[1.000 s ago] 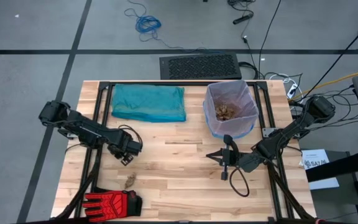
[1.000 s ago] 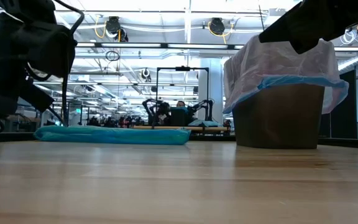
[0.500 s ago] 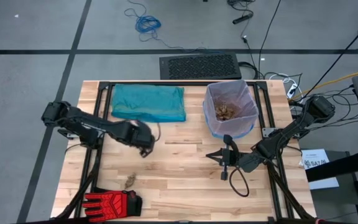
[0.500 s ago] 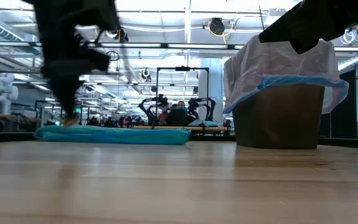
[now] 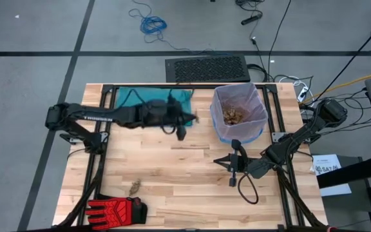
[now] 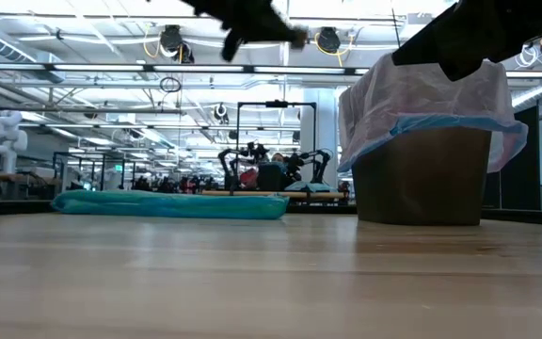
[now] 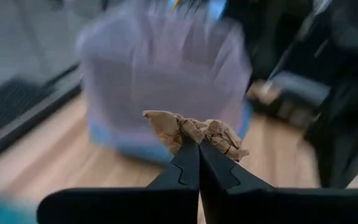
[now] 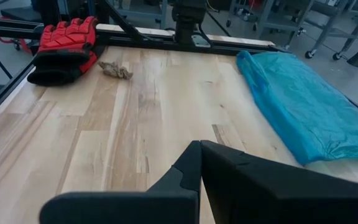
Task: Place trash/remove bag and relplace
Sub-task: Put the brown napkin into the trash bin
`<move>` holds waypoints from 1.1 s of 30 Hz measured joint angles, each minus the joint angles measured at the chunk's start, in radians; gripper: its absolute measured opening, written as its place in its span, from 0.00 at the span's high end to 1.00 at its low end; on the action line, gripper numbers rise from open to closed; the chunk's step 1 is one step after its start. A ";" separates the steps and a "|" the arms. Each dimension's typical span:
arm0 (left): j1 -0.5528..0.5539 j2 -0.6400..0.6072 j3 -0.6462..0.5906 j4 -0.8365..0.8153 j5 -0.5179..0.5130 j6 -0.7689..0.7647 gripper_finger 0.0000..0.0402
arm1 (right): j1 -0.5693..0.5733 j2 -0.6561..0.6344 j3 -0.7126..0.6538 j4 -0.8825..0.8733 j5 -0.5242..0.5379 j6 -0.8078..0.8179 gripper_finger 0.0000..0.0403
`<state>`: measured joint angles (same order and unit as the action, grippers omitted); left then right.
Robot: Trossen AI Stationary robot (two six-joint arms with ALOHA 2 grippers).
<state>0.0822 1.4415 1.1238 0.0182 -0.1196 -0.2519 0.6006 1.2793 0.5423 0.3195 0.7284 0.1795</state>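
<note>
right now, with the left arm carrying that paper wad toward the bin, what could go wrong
The left gripper pinches the paper wad only at its lower edge, so it might slip out short of the lined bin. The bag drapes loosely over the rim; a low approach could snag it. One more wad lies by the red glove and could be missed.

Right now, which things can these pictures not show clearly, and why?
- How full the bin is: in the high view the paper wads in the bag are too small to count.
- The bin in the left wrist view: motion blur, partly behind the wad in the left gripper.
- Left gripper in the high view: smeared by motion.
- Right gripper: shut; the low view cuts it off.
</note>
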 joint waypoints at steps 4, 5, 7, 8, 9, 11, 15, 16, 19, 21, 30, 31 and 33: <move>0.056 0.076 0.075 0.096 0.087 0.035 1.00 | -0.007 0.000 0.000 0.000 -0.001 -0.001 1.00; 0.065 0.106 0.103 0.109 0.106 0.050 1.00 | -0.011 0.000 0.000 0.000 -0.001 -0.001 1.00; 0.079 0.172 0.185 0.112 0.147 0.076 1.00 | -0.020 0.000 0.000 0.000 -0.001 -0.001 1.00; 0.084 0.208 0.230 0.112 0.166 0.089 1.00 | -0.025 0.000 0.000 0.000 -0.002 -0.001 1.00; 0.088 0.247 0.278 0.105 0.177 0.107 1.00 | -0.029 0.000 0.000 0.000 -0.003 -0.001 1.00; 0.094 0.322 0.376 0.080 0.183 0.148 1.00 | -0.040 0.000 0.000 0.000 -0.032 0.000 1.00; 0.110 0.450 0.571 -0.029 0.183 0.188 1.00 | -0.051 0.000 0.000 0.000 -0.081 0.015 1.00; 0.113 0.476 0.615 -0.047 0.183 0.189 1.00 | -0.052 0.000 0.000 -0.001 -0.082 0.016 1.00; 0.116 0.540 0.710 -0.081 0.183 0.214 1.00 | -0.051 0.000 0.000 -0.001 -0.082 0.016 1.00; 0.116 0.572 0.741 -0.100 0.183 0.261 1.00 | -0.051 0.000 0.000 -0.002 -0.083 0.016 1.00; 0.120 0.602 0.754 -0.147 0.168 0.313 0.85 | -0.051 0.000 0.000 -0.011 -0.083 0.018 1.00; 0.120 0.602 0.754 -0.147 0.167 0.316 0.83 | -0.051 0.000 0.000 -0.012 -0.083 0.019 1.00; 0.120 0.602 0.754 -0.142 0.167 0.321 0.78 | -0.051 0.000 0.000 -0.011 -0.083 0.019 1.00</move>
<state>0.2024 2.0430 1.8778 -0.1236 0.0471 0.0687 0.5491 1.2793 0.5423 0.3080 0.6453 0.1982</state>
